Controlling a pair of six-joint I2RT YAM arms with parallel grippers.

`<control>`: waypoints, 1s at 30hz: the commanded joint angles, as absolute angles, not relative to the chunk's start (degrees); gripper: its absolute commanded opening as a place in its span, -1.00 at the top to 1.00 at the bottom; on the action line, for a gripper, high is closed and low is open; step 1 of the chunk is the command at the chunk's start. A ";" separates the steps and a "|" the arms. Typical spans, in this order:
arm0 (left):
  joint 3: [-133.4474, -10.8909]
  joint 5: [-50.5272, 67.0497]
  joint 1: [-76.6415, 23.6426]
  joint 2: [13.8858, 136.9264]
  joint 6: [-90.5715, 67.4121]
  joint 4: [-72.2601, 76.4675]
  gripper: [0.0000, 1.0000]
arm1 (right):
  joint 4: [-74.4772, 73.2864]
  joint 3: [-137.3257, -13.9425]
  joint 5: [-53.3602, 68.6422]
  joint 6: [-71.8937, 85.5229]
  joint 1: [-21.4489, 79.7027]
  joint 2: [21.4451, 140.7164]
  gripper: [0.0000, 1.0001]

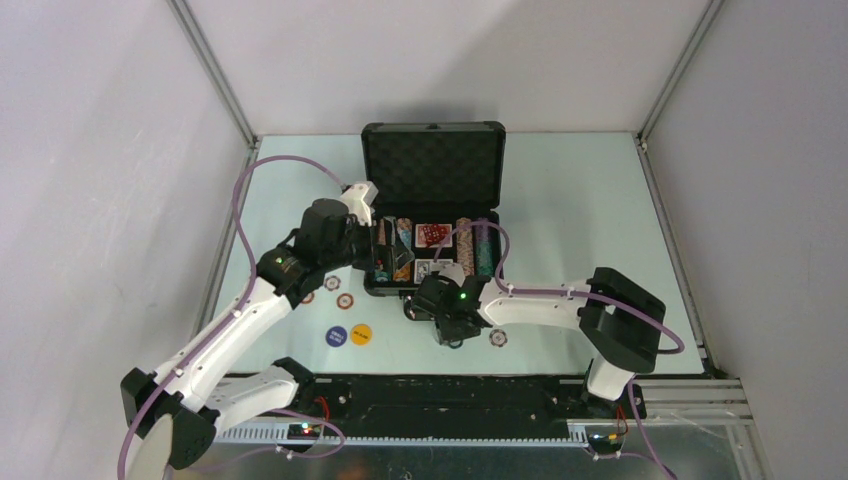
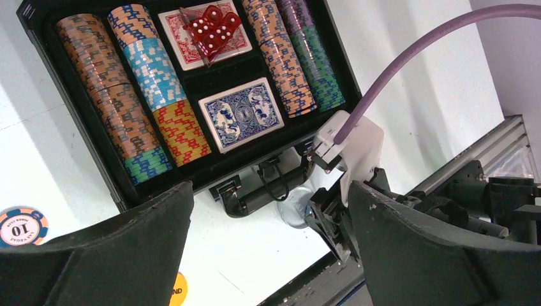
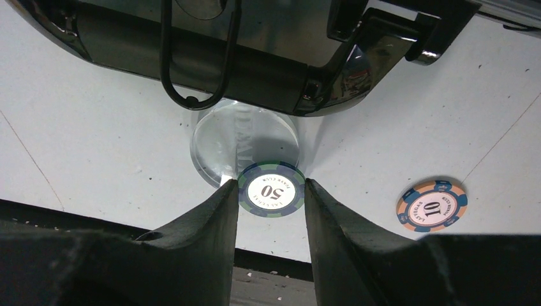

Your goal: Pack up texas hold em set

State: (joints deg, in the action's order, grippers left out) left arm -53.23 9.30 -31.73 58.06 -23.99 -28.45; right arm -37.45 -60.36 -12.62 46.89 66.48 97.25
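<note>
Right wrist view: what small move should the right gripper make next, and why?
Probably a straight lift: the right gripper is letting go of the 50 chip, which sits against the clear button outside the case.

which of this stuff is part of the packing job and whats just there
Job: case, racked chips, red dice, blue deck, 50 chip, 10 chip, clear button, blue button, yellow button.
Just there: purple cable, metal rail.

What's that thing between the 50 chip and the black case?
A clear round plastic disc lies on the table between the green-and-white 50 chip and the black hard case. The right wrist view shows it.
</note>
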 commanded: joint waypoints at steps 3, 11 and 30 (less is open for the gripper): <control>-52.89 9.71 -31.25 56.54 -24.10 -27.84 -0.91 | -35.82 -61.58 -12.47 46.85 67.19 99.19 0.09; -52.76 9.94 -31.29 56.82 -24.08 -27.77 -0.91 | -35.98 -61.63 -12.38 46.97 67.39 99.58 -0.02; -52.83 10.12 -31.29 56.82 -24.26 -27.80 -0.91 | -36.69 -61.68 -14.00 46.57 67.38 97.42 -0.26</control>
